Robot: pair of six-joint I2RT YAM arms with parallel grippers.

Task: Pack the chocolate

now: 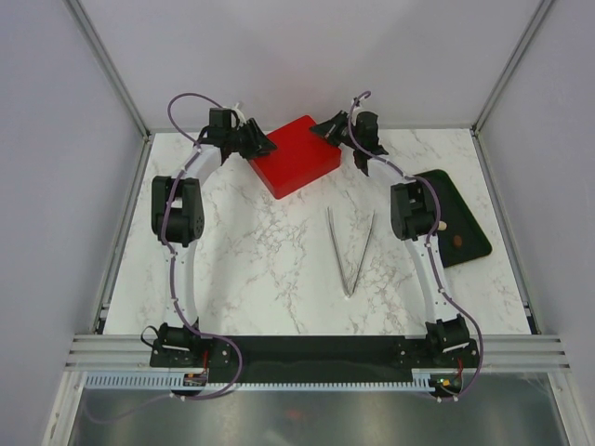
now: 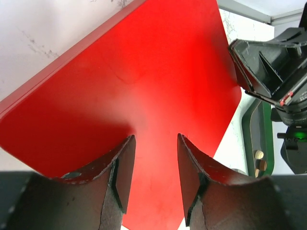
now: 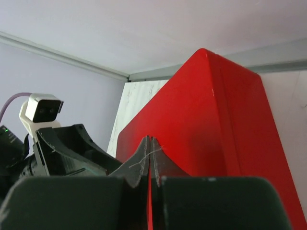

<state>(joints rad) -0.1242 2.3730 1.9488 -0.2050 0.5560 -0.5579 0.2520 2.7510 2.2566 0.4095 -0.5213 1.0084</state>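
Hovering over the red box [image 1: 296,155] at 12 o'clock on the bench [image 1: 260,269], the left tool [image 2: 156,139] is standing open above the lid, likely to steady it. The right tool [image 3: 149,141] is sitting closed at the box's 3 o'clock corner, probably to lift the lid; whether it is pinching the rim is unclear. The chocolate [image 2: 259,154] is lying on the green tray [image 1: 469,218] at 3 o'clock.

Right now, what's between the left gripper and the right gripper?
The red box sits between left gripper and right gripper; the top view shows it.
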